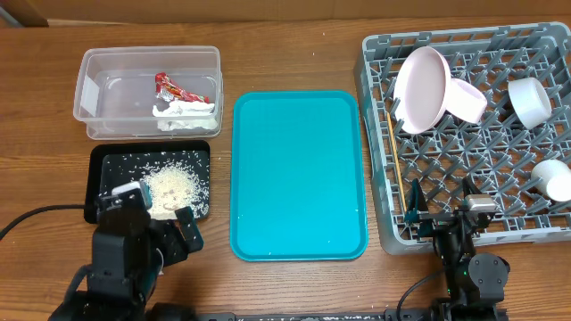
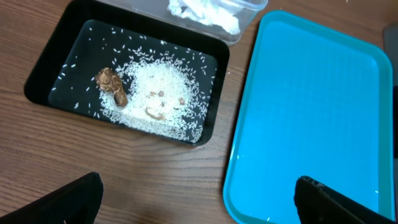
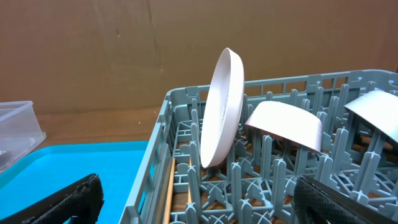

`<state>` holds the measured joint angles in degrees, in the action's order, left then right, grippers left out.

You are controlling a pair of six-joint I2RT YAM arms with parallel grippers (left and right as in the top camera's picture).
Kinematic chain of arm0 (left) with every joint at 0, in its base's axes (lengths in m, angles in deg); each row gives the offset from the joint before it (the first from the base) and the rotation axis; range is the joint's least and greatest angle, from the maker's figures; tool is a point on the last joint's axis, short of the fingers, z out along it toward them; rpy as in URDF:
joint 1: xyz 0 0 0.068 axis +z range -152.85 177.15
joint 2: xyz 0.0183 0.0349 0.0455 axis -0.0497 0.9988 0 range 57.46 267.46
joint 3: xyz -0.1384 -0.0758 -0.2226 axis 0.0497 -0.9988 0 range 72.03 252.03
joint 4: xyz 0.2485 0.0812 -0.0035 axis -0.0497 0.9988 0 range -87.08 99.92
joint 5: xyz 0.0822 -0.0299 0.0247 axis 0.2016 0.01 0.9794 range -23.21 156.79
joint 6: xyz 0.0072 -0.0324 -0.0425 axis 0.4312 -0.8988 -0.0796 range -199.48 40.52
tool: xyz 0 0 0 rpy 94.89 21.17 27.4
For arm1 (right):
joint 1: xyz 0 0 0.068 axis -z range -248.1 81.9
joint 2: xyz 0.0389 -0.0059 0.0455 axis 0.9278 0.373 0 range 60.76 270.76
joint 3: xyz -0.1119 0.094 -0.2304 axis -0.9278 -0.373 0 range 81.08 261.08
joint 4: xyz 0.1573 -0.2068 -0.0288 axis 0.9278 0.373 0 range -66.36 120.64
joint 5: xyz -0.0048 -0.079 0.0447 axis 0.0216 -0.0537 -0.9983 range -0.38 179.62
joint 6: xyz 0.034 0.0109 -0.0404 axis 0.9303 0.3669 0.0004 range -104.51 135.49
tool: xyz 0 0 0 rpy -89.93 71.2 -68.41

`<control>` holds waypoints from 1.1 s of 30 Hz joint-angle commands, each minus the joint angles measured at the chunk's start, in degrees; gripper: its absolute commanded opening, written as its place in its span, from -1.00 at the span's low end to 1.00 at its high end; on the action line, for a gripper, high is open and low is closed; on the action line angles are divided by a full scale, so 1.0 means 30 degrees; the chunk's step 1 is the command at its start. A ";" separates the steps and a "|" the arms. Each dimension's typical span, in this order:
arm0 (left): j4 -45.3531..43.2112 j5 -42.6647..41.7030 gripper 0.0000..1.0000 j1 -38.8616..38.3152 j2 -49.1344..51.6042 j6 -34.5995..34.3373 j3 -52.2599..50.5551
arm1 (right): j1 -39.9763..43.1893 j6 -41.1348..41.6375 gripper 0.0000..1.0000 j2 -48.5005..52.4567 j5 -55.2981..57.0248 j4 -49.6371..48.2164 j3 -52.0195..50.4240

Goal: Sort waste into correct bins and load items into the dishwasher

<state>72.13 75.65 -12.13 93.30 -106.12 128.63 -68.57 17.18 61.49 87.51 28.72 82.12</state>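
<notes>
With both the left fingers (image 1: 153,218) and right fingers (image 1: 443,218) spread wide and empty, the 2 chopsticks (image 1: 393,147) lie lengthwise along the left edge of the dish rack (image 1: 375,53), just ahead of the right arm.

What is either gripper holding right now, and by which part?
Nothing is held. The left gripper is open over the table beside the black tray; the right gripper is open at the dish rack edge.

Large tray (image 1: 299,178) between tub (image 1: 111,89) and rack (image 1: 446,187)
</notes>
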 commanded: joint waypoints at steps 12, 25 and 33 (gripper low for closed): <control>-0.5027 0.1494 1.00 0.1617 -0.5574 0.0474 -0.5428 | -0.0109 0.0066 1.00 -0.0189 0.0197 -0.0138 -0.0197; -2.1638 -0.1013 0.99 0.2288 -1.1876 0.2215 -1.7245 | -0.0109 0.0058 1.00 -0.0189 0.0197 -0.0138 -0.0197; -2.2768 -0.3891 1.00 0.2390 -1.1883 0.6448 -1.8782 | -0.0109 0.0058 1.00 -0.0189 0.0197 -0.0138 -0.0197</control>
<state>-0.65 68.57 -5.35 58.33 -92.76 72.70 -68.57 17.20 61.49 87.54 28.72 82.12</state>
